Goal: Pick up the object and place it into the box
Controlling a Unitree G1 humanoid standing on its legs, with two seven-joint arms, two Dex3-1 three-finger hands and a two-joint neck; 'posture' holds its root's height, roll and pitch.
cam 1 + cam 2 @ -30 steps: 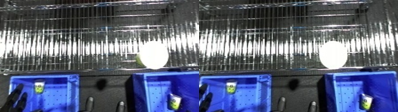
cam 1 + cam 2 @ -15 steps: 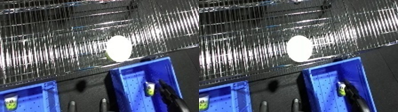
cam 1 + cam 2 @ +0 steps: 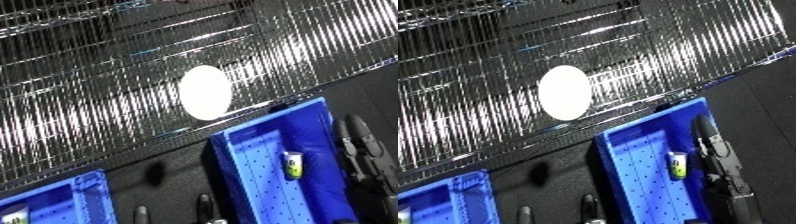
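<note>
A white oval object (image 3: pixel 205 92) stands on the wire shelf (image 3: pixel 98 115), above the left corner of the right blue bin (image 3: pixel 258 175). Inside that bin lies a small yellow-green item (image 3: pixel 291 165). My right hand (image 3: pixel 720 156) is black and is raised over and beyond the same bin's right edge, just right of the small item, with its fingers (image 3: pixel 346 141) stretched out and holding nothing. It is well below and to the right of the white object. My left hand does not show.
A corner of a second blue bin (image 3: pixel 62 197) shows at the lower left. Between the bins runs a dark strip of surface (image 3: pixel 155 175). Two dark prongs (image 3: pixel 204 206) stick up from the lower edge. Wire mesh fills the upper part of the view.
The camera has turned right and tilted, so the whole scene has slid left and rotated. The left bin has mostly left the picture. My right hand has moved right, out past the right bin's right edge.
</note>
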